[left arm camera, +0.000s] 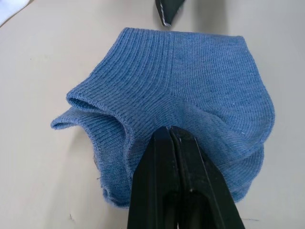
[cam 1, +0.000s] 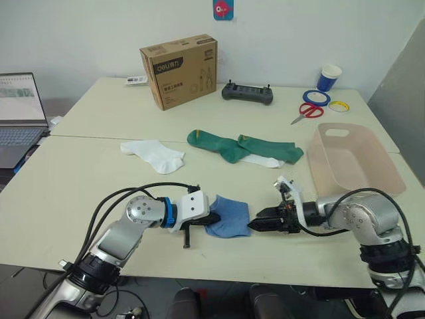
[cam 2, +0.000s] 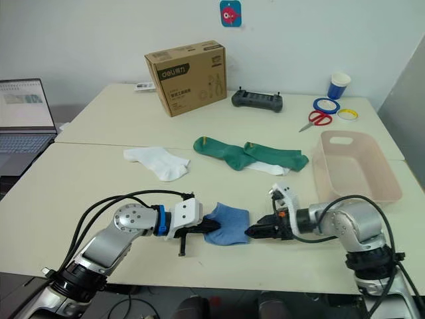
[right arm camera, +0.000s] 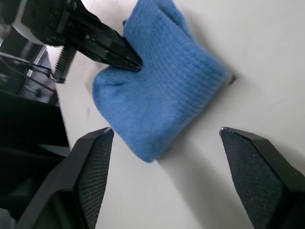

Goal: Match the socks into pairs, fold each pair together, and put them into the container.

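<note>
The left gripper [left arm camera: 169, 131] is clenched on the folded light blue knit socks [cam 1: 229, 216]; the right gripper [right arm camera: 167, 138] gapes just beyond them; the pale pink plastic tub [cam 1: 382, 174] past it sits empty; green socks [cam 1: 240, 147] and white socks [cam 1: 154, 154] remain unpaired.

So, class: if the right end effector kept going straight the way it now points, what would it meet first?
Most likely the folded blue socks, lying just ahead between the open fingers of the right end effector; the left end effector pinches their far side.

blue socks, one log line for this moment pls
blue socks: folded, front table edge | left gripper: shut on them | right gripper: open beside | container: no socks
</note>
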### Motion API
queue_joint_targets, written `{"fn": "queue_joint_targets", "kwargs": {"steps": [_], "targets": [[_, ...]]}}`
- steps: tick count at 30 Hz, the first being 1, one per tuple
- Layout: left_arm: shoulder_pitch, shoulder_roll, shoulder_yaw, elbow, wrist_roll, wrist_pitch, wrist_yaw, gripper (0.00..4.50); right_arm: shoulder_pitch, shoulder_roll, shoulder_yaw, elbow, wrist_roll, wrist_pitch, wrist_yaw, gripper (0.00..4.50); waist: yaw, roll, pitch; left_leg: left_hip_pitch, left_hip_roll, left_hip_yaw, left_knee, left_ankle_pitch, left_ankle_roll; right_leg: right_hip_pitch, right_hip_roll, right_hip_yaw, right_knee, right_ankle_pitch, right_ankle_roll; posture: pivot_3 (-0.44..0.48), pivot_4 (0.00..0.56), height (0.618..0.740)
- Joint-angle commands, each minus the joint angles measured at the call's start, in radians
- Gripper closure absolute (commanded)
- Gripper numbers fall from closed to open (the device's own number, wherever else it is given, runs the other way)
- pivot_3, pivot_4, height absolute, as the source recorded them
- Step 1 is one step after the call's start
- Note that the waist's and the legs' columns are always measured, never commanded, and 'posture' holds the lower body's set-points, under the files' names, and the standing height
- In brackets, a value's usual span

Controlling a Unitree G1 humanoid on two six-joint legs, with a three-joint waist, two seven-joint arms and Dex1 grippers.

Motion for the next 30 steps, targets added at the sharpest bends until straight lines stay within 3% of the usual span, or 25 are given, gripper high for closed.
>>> {"fn": "queue_joint_targets", "kwargs": {"steps": [1, 8, 13, 17, 25, 27, 30], "targets": [[0.041, 0.011, -0.025, 0.051, 0.034, 0.02, -0.011, 4.5, -0.031, 0.052, -0.032, 0.015, 0.028, 0.097, -0.058, 0.86, -0.001, 0.0, -0.001, 0.0, 0.0, 0.0, 0.0, 0.0, 0.0, 0.0, 0.0, 0.0, 0.0, 0.0, 0.0, 0.0, 0.15, 0.74], [0.046, 0.01, -0.009, 0.034, 0.027, 0.024, -0.015, 4.5, -0.1, 0.293, -0.142, 0.16, 0.056, 0.166, -0.172, 0.86, -0.016, 0.001, -0.006, 0.001, 0.0, 0.0, 0.0, 0.0, 0.0, 0.0, 0.0, 0.0, 0.001, 0.0, 0.0, 0.0, 0.15, 0.74], [0.049, 0.012, 0.013, 0.02, 0.017, 0.045, -0.005, 4.5, -0.124, 0.324, -0.156, 0.204, 0.044, 0.16, -0.205, 0.86, -0.016, 0.002, -0.006, 0.001, 0.0, 0.001, 0.0, 0.0, 0.0, 0.0, 0.0, 0.0, 0.001, 0.0, 0.001, 0.0, 0.15, 0.74], [0.054, 0.034, 0.03, 0.003, -0.002, 0.048, -0.03, 4.5, -0.117, 0.328, -0.165, 0.231, 0.034, 0.125, -0.225, 1.74, -0.019, 0.002, -0.006, 0.001, 0.0, 0.0, -0.001, 0.0, 0.0, 0.0, 0.001, 0.0, 0.001, -0.001, 0.0, 0.0, 0.15, 0.74], [0.056, 0.045, 0.085, -0.032, -0.061, 0.074, -0.047, 4.5, -0.095, 0.311, -0.146, 0.226, 0.032, 0.075, -0.234, 4.47, -0.031, 0.002, -0.006, 0.001, 0.0, 0.0, -0.001, 0.0, 0.0, 0.0, 0.001, 0.0, 0.001, -0.001, 0.0, 0.0, 0.15, 0.74], [0.052, 0.029, 0.168, -0.078, -0.176, 0.171, -0.038, 4.12, -0.076, 0.312, -0.148, 0.211, 0.034, 0.057, -0.24, 4.5, -0.036, 0.002, -0.006, 0.001, 0.0, 0.0, -0.002, 0.0, 0.0, 0.0, 0.001, 0.0, 0.001, -0.001, 0.0, 0.0, 0.15, 0.74], [0.064, 0.056, 0.216, -0.143, -0.253, 0.243, -0.062, 3.33, -0.067, 0.316, -0.173, 0.2, 0.043, 0.037, -0.247, 4.5, -0.04, 0.001, -0.006, 0.001, 0.0, -0.001, -0.001, 0.0, 0.0, -0.001, 0.001, 0.0, 0.001, -0.001, 0.0, 0.0, 0.15, 0.74]]}}
